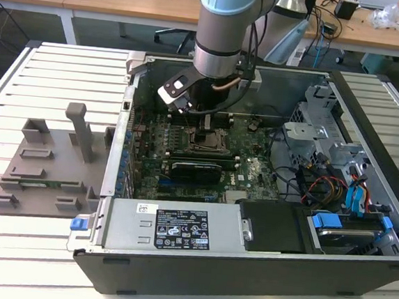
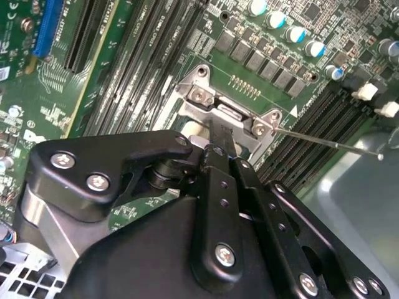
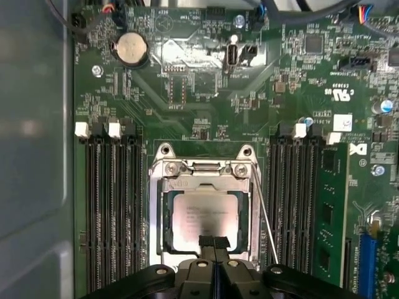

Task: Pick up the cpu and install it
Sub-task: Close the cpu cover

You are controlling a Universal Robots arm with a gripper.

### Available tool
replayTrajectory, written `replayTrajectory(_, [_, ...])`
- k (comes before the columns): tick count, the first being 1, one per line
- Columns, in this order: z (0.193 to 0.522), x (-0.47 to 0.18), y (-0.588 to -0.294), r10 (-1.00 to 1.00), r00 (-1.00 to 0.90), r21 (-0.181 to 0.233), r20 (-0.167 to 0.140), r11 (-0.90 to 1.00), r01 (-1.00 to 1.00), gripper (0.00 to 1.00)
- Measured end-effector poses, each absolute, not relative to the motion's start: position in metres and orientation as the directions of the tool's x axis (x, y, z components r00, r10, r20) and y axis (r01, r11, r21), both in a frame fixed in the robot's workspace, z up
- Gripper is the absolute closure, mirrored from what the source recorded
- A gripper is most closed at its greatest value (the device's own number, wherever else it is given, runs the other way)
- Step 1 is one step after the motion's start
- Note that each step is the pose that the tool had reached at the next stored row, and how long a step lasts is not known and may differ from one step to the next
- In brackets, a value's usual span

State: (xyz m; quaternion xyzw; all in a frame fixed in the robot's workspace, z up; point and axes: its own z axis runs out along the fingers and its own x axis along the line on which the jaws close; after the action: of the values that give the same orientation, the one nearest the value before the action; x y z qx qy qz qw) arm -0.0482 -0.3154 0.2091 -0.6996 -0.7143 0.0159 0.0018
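Cpu [image 3: 206, 215] lies flat in the open motherboard socket [image 3: 201, 169], at 12 o'clock from the black card [image 1: 196, 169] in the exterior view. Jaws pressed together, empty, tips over one edge. Judged light, stiff, slick-topped, fragile underneath; hold by opposite rims.

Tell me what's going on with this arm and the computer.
The robot arm reaches down into the open computer case, over the motherboard. The cpu lies flat in its socket frame, silver top up. The hand, fingers together, sits at the chip's edge in the first wrist view; whether it touches the chip is unclear.
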Motion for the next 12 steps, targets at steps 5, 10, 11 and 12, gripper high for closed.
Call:
replayTrajectory(5, [0.2044, -0.0490, -0.3155, 1.000, -0.021, -0.026, -0.020, 0.021, 0.999, 0.89])
replayTrajectory(10, [0.2081, -0.0469, -0.3154, 1.000, -0.021, -0.025, -0.020, 0.021, 0.999, 0.89])
replayTrajectory(11, [0.2093, -0.0455, -0.3154, 1.000, -0.021, -0.025, -0.020, 0.020, 0.999, 0.89])
replayTrajectory(12, [0.2099, -0.0439, -0.3154, 1.000, -0.021, -0.026, -0.020, 0.020, 0.999, 0.89])
